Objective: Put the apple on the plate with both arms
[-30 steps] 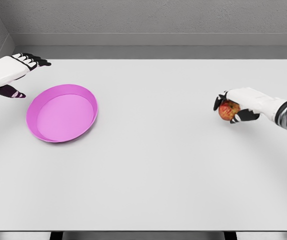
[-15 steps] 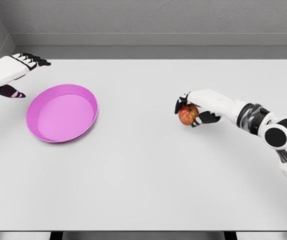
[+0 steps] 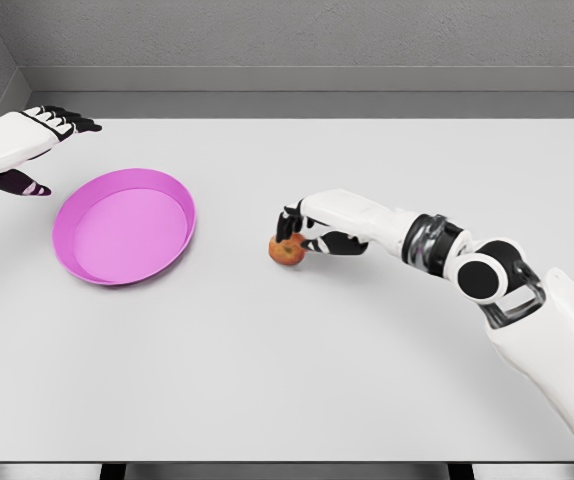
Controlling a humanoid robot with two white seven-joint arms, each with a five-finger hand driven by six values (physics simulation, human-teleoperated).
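While curled, right robot hand (image 3: 302, 232) grips apple (image 3: 287, 250)

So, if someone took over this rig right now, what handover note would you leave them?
Right robot hand: fingers curled around the small red apple near mid-table; whether the apple touches the white table is unclear.
Left robot hand: open, empty, hovering behind the round pink plate at far left.
Done: apple grasped.
Left: getting the apple onto the plate, which holds nothing so far.
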